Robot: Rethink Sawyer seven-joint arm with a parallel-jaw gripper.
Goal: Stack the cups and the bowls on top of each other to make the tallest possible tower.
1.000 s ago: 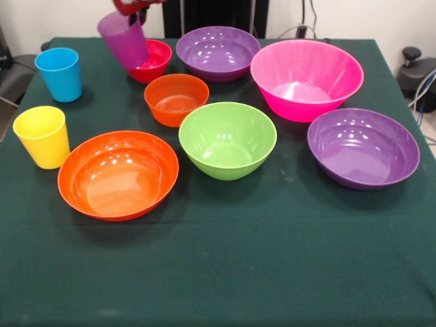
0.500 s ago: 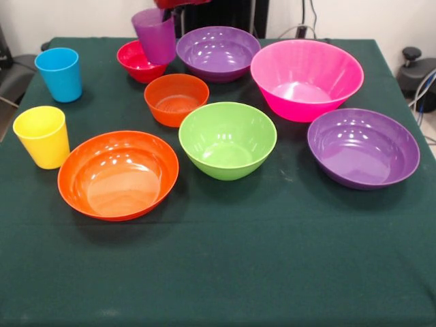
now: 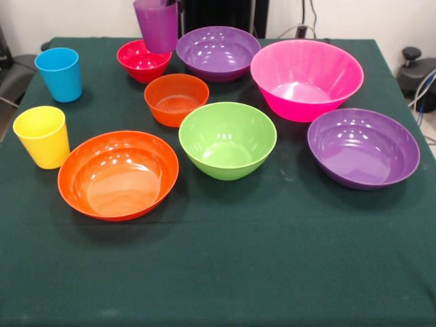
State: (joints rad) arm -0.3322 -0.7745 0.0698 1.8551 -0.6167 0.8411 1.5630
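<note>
The purple cup (image 3: 157,26) hangs upright in the air at the top edge, above the gap between the small red bowl (image 3: 143,60) and the far purple bowl (image 3: 218,53). My gripper (image 3: 167,3) is almost wholly above the picture and is shut on the cup's rim. The blue cup (image 3: 58,73) and yellow cup (image 3: 42,136) stand upright at the left. The small orange bowl (image 3: 176,99), green bowl (image 3: 227,140), wide orange bowl (image 3: 118,174), pink bowl (image 3: 306,79) and second purple bowl (image 3: 363,148) sit apart, open side up. Nothing is stacked.
All things rest on a dark green tablecloth (image 3: 225,272). Its near half is bare cloth. A chair part (image 3: 417,68) shows past the right table edge.
The purple cup has been turned from tilted to upright and carried right and up. The red bowl now shows almost whole.
</note>
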